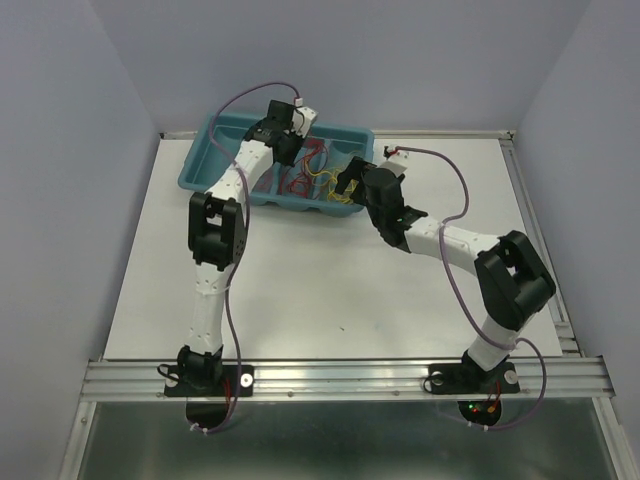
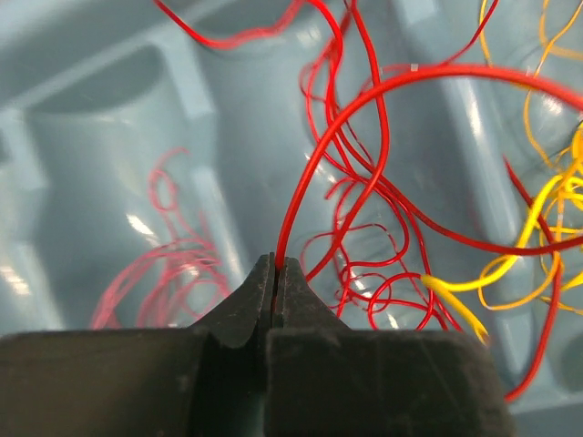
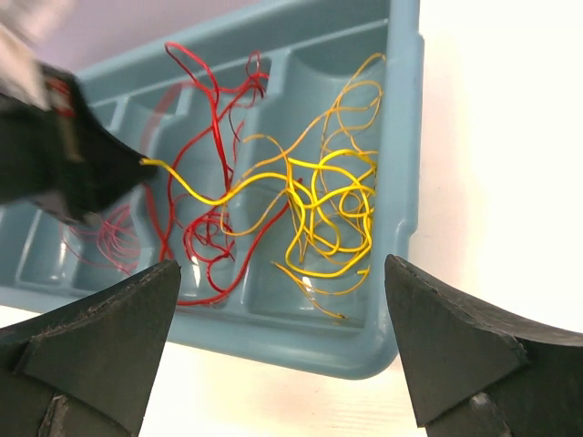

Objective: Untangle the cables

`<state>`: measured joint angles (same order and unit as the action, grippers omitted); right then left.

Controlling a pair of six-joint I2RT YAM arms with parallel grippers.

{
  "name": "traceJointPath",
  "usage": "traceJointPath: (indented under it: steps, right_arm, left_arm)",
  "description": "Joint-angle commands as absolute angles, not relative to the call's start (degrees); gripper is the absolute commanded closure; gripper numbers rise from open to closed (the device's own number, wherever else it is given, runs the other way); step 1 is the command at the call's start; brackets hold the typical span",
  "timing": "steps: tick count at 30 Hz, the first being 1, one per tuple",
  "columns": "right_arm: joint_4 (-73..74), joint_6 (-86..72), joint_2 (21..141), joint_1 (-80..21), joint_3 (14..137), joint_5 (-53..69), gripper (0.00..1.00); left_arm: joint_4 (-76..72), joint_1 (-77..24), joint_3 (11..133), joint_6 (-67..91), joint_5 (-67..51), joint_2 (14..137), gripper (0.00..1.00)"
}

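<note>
Progress looks slight: the cables (image 3: 273, 200) all lie in the blue tray (image 1: 200, 168) at the far side of the desk (image 1: 330, 290), and most of them are knotted together. Red loops (image 2: 384, 127) cross and wind through one another over the middle compartments. The yellow and orange wires (image 3: 332, 214) make a dense snarl in the compartment beside them, with at least one yellow strand running across into the red. Only a small bunch of thin pinkish-red strands (image 2: 168, 273) lies apart, in a compartment of its own; that may count as one piece sorted. By my reckoning, nearly all of the separating is left to do.

The left arm reaches far forward, its wrist bent down over the tray. The left pincer (image 2: 276, 273) is closed tight on one red wire (image 2: 305, 168), which rises from between the fingertips and arcs away over the tangle. In the right wrist view a yellow strand also runs up to its tip; whether that one is caught too I cannot tell. The right arm folds across from the right. The right pincer (image 3: 282, 269) hangs just off the tray's near edge, jaws spread wide and holding nothing, pointed at the yellow snarl.
</note>
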<state>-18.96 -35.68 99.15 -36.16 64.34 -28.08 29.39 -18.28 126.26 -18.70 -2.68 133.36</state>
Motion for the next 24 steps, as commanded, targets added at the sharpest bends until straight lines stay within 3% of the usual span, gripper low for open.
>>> traceJointPath:
  steps: [1, 7, 10, 13, 24]
  right_arm:
    - [-23.91, -36.12, 95.28, -36.12, 62.41, -31.73, 0.02]
    - [-24.17, -36.39, 95.10, -36.04, 61.70, -31.73, 0.02]
    - [-24.08, -36.65, 95.27, -36.04, 61.61, -31.64, 0.02]
    - [-24.17, -36.39, 95.27, -36.04, 61.44, -31.73, 0.02]
    - [-25.66, -31.74, 91.06, -36.12, 56.79, -30.59, 0.00]
  left_arm:
    - [30.32, -18.28, 127.36, -15.56, -5.27, 135.26, 1.00]
    - [30.41, -18.28, 128.23, -14.85, -6.76, 138.16, 1.00]
    - [30.59, -18.28, 128.58, -15.20, -6.33, 137.64, 0.94]
    - [28.05, -17.93, 125.70, -14.94, -5.27, 132.92, 0.71]
    - [20.05, -16.79, 109.89, -13.89, -6.07, 112.18, 0.28]
